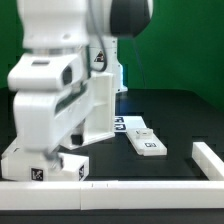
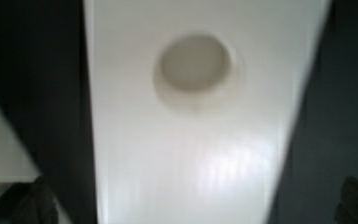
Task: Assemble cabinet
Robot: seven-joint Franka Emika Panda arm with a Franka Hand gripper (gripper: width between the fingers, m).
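Cabinet body (image 1: pixel 102 108): white, upright on the black table (image 1: pixel 175 110), behind the arm (image 1: pixel 45 95).
Top of the box by the rail: runs down the middle of the wrist view; smooth white, with an oval recess (image 2: pixel 194 62).
Claw (image 2: pixel 185 205): spread; a dark finger (image 2: pixel 25 203) stands off each long edge, pinching nothing.
Loose panel (image 1: pixel 148 143): flat and tagged, on the exterior view's right of the body, just beside the marker board (image 1: pixel 128 125).
White box (image 1: pixel 72 166): tagged, by the white rail (image 1: pixel 140 187).

Your arm (image 1: pixel 45 85) stood before the upright cabinet box (image 1: pixel 102 100), and a tagged white panel (image 1: pixel 147 141) lay flat on the black table (image 1: pixel 178 120) nearby.
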